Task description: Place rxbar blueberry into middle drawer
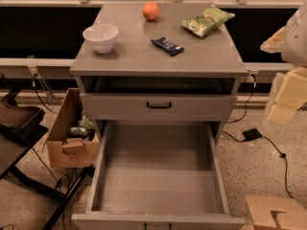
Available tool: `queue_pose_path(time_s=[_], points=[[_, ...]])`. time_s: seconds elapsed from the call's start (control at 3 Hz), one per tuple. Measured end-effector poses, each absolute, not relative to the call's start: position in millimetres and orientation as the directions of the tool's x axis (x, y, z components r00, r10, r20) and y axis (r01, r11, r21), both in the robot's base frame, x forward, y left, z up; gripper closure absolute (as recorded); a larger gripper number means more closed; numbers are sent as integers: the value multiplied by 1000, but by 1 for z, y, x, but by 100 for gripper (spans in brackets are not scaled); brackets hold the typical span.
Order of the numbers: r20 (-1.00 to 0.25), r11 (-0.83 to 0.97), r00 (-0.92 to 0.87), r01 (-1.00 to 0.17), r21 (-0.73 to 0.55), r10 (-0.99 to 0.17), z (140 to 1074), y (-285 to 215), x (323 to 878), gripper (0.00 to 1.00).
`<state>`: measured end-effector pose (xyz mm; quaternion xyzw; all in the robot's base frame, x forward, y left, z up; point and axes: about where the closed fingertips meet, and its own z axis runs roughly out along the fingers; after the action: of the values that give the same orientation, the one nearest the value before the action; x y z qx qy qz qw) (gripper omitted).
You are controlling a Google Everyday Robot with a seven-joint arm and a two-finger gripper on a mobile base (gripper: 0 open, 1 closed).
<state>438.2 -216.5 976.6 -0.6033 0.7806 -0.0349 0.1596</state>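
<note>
Snack bar (167, 46) is lying flat on the cabinet top (129, 56), right of centre and skewed diagonally. It sits between the white bowl (100, 37) on the left and the green chip bag (207, 20) at back right, with the orange (150, 11) behind it, and it touches none of them. The gripper (287, 99) is off at the right edge of the view, beside the cabinet and above top level, well apart from the bar. I can't tell how far open it is. It doesn't look to be carrying anything, since the bar isn't in it. The middle drawer (158, 176) is pulled fully out at the bottom with a bare floor and tall side walls. The shallower drawer with the black handle (158, 105) sits above it, only slightly out. My read on handling: the bar is light, the wrapper is probably slick foil, and the core is firm but a bit bendy, so not fragile. It's thin, so there's little height to grab off a flat surface. I'd come straight down, rotate the wrist to match the diagonal, and pinch across the short width at mid-length, not on the crimped ends. Moderate squeeze is enough. The main risk is the bar sliding on the smooth top as the jaws close. The drop is easy because the drawer opening is wide and directly below the front edge.
</note>
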Motion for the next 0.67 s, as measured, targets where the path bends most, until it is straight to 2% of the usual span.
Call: queue_pose_path(time_s=[0.33,0.67], points=[[-213,274,-223,-928,-253,-951,977,-217,438,0],[-268,324,-251,-903,-280,-930,971,-220,436,0]])
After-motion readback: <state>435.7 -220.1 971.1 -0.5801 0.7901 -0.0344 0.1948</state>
